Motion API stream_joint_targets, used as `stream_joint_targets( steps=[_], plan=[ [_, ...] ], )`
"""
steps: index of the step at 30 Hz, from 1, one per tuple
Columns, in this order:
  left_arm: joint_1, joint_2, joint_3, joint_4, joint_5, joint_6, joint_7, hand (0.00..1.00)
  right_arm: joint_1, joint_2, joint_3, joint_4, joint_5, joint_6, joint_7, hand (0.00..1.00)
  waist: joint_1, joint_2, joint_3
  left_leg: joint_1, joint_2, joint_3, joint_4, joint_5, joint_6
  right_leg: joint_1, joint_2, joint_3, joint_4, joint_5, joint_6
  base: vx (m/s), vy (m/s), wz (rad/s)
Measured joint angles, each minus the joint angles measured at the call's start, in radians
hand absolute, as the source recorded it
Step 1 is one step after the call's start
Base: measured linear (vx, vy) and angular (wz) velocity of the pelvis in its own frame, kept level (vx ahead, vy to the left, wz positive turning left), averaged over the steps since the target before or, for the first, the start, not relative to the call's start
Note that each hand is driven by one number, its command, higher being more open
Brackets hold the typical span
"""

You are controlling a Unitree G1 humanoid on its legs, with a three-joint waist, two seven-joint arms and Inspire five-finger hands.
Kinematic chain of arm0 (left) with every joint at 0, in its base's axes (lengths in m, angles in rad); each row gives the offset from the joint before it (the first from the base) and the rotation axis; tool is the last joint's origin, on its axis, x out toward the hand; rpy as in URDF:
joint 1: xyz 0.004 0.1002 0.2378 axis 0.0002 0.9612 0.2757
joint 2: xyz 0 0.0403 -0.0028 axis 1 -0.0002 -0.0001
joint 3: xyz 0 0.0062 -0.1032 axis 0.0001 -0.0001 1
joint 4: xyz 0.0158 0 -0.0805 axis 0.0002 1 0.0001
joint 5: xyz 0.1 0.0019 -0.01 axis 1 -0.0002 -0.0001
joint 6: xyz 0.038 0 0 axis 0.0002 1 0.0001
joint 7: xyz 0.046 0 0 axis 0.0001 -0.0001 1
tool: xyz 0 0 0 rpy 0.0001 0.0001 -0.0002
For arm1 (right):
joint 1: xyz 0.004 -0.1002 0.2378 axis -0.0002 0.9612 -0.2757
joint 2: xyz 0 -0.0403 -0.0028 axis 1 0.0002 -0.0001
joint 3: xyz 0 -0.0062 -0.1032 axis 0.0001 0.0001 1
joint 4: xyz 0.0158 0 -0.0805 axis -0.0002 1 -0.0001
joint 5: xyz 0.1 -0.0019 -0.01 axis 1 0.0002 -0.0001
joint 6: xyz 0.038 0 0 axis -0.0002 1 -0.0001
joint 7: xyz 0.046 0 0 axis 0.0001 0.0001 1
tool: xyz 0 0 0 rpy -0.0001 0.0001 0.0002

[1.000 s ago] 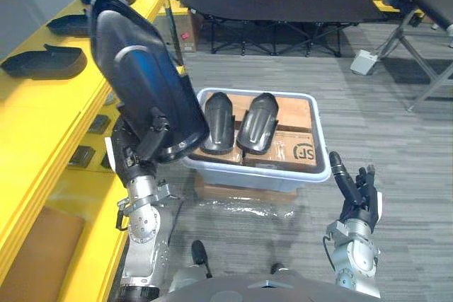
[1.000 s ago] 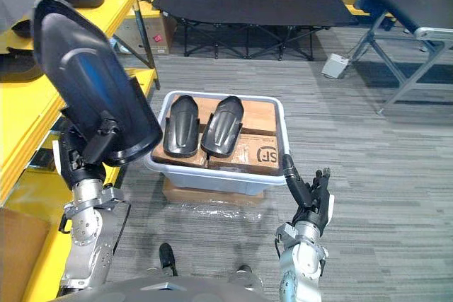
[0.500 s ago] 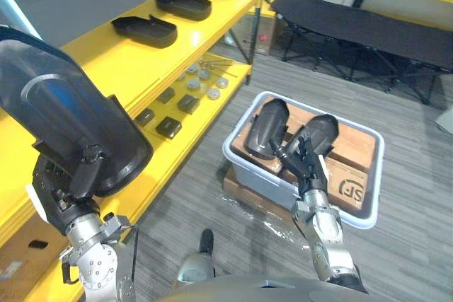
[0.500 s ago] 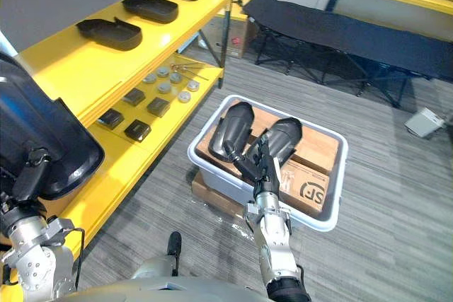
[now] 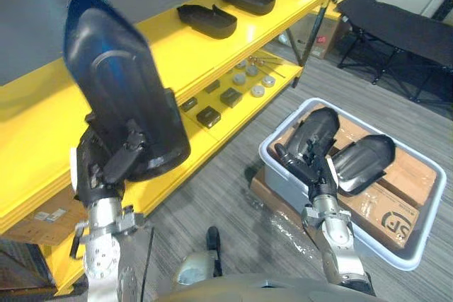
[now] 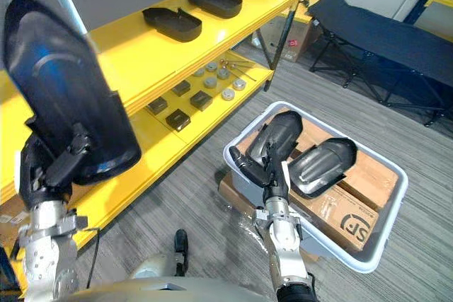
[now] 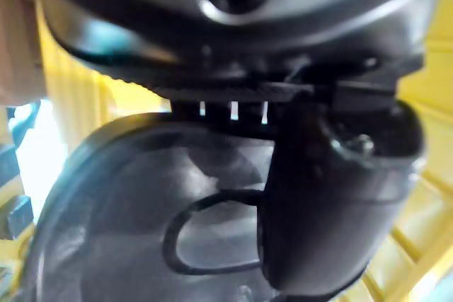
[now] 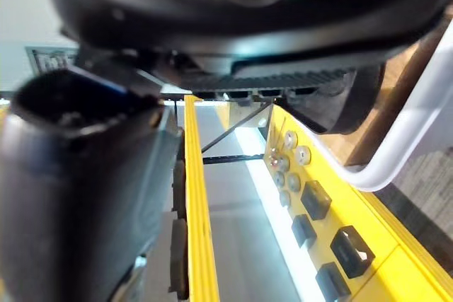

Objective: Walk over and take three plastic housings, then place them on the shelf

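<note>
Left hand point(image 5: 99, 171) is clamped round the lower end of a tall black housing point(image 5: 120, 97), held upright just beside the yellow shelf point(image 5: 32, 125). Your right hand point(image 5: 306, 166) hangs with fingers straight near the bin point(image 5: 413, 261), holding nothing. Watch the top-heavy load: gripped so low, it could pivot in the hand, or clip the shelf edge if you swing it across too low.

We see bright, even light from overhead. A bluish sheen lies on the raised plastic housing point(image 5: 120, 97), and the yellow shelf point(image 5: 177, 44) top shines. In both wrist views, white patches burn out.
</note>
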Motion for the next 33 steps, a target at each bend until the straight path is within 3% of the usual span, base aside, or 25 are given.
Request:
stream_joint_targets(
  steps=[3, 7, 10, 12, 15, 18, 21, 22, 23, 26, 27, 28, 30, 33],
  plan=[
    [-0.033, 0.019, -0.030, 0.020, 0.000, -0.003, -0.010, 0.00, 0.014, -0.001, 0.001, -0.004, -0.001, -0.036, 0.022, 1.00, -0.007, -0.015, -0.005, 0.000, -0.016, -0.031, -0.004, 0.012, -0.015, 0.020, 0.011, 0.035, -0.030, -0.025, -0.006, 0.04, -0.073, 0.45],
    [-0.033, 0.018, -0.059, 0.040, 0.015, -0.003, 0.021, 0.00, 0.018, -0.013, 0.003, -0.046, -0.005, -0.043, 0.075, 1.00, 0.007, 0.014, 0.016, -0.036, 0.004, -0.037, 0.000, 0.061, -0.028, 0.036, 0.052, 0.045, -0.106, -0.061, 0.041, -0.06, -0.176, 0.06],
    [-0.028, 0.011, -0.088, 0.058, 0.014, -0.002, 0.024, 0.00, 0.038, -0.019, 0.000, -0.063, -0.004, -0.043, 0.086, 1.00, 0.003, 0.035, 0.032, -0.039, 0.026, -0.055, 0.007, 0.067, -0.041, 0.057, 0.087, 0.016, -0.104, -0.081, 0.040, -0.13, -0.151, 0.33],
    [-0.027, 0.008, -0.104, 0.058, 0.014, -0.002, 0.009, 0.00, 0.074, -0.019, -0.009, -0.106, -0.002, -0.043, 0.085, 1.00, -0.022, 0.044, 0.051, -0.050, 0.053, 0.007, 0.040, 0.037, -0.030, 0.079, 0.102, -0.042, -0.100, -0.093, 0.030, -0.14, -0.097, 0.74],
    [-0.020, -0.002, -0.112, 0.058, 0.014, -0.002, 0.000, 0.00, 0.096, -0.019, -0.036, -0.113, 0.003, -0.048, 0.084, 1.00, -0.020, 0.037, 0.058, -0.091, 0.087, 0.119, 0.106, -0.064, -0.030, 0.091, 0.090, -0.088, -0.115, -0.109, 0.005, -0.05, -0.005, 0.46],
    [0.008, -0.003, -0.095, 0.053, 0.014, -0.002, 0.004, 0.00, 0.094, -0.017, -0.046, -0.113, 0.004, -0.073, 0.082, 1.00, -0.005, 0.045, 0.054, -0.098, 0.092, 0.180, 0.147, -0.047, 0.013, 0.098, 0.072, -0.086, -0.124, -0.116, 0.011, 0.06, 0.038, 0.02],
    [0.014, -0.003, -0.074, 0.050, 0.011, -0.002, -0.013, 0.00, 0.091, -0.004, -0.045, -0.113, 0.012, -0.092, 0.069, 1.00, 0.008, 0.010, 0.036, -0.104, 0.035, 0.196, 0.177, -0.058, 0.027, 0.121, 0.018, -0.088, -0.155, -0.122, 0.024, 0.20, 0.083, 0.04],
    [0.013, -0.003, -0.064, 0.044, 0.012, -0.002, -0.027, 0.00, 0.089, 0.005, -0.044, -0.113, 0.015, -0.095, 0.062, 1.00, 0.011, -0.024, 0.028, -0.105, 0.006, 0.202, 0.178, -0.083, 0.033, 0.135, -0.004, -0.094, -0.161, -0.097, 0.054, 0.30, 0.063, 0.22],
    [0.007, -0.007, -0.063, 0.045, 0.011, -0.001, -0.033, 0.00, 0.084, 0.005, -0.047, -0.113, 0.015, -0.096, 0.057, 1.00, 0.008, -0.028, 0.030, -0.107, -0.004, 0.195, 0.186, -0.089, 0.044, 0.133, -0.015, -0.093, -0.137, -0.080, 0.064, 0.35, 0.082, 0.45],
    [0.002, -0.014, -0.062, 0.046, 0.012, 0.005, -0.061, 0.00, 0.053, 0.004, -0.055, -0.109, 0.000, -0.096, 0.006, 1.00, -0.001, -0.034, 0.034, -0.081, -0.016, 0.170, 0.229, -0.147, 0.062, 0.022, -0.083, -0.053, 0.173, 0.042, 0.039, 0.37, 0.158, 0.33],
    [0.002, -0.009, -0.060, 0.046, 0.013, 0.006, -0.062, 0.00, 0.037, 0.005, -0.056, -0.109, -0.001, -0.100, -0.007, 1.00, -0.003, -0.042, 0.038, -0.040, -0.028, 0.161, 0.216, -0.171, 0.068, -0.032, -0.122, -0.019, 0.322, 0.139, 0.015, 0.40, 0.163, 0.11],
    [0.002, -0.005, -0.060, 0.046, 0.013, 0.006, -0.059, 0.00, 0.023, 0.014, -0.064, -0.105, -0.001, -0.103, -0.010, 1.00, -0.007, -0.042, 0.040, 0.001, -0.035, 0.149, 0.204, -0.194, 0.071, -0.092, -0.145, 0.022, 0.446, 0.132, -0.008, 0.27, 0.093, 0.16],
    [0.001, 0.002, -0.061, 0.046, 0.011, 0.006, -0.050, 0.00, 0.015, 0.029, -0.068, -0.106, -0.002, -0.113, -0.011, 1.00, -0.018, -0.029, 0.046, 0.062, -0.029, 0.133, 0.187, -0.210, 0.070, -0.157, -0.125, 0.046, 0.480, 0.062, -0.014, 0.34, 0.098, 0.19],
    [-0.033, 0.027, -0.063, 0.046, 0.009, 0.007, -0.037, 0.00, 0.022, 0.032, -0.075, -0.113, -0.002, -0.120, -0.004, 1.00, -0.022, -0.014, 0.054, 0.119, -0.007, 0.092, 0.161, -0.239, 0.051, -0.252, -0.034, 0.059, 0.279, 0.014, -0.019, 0.27, 0.007, 0.25]
  ],
)
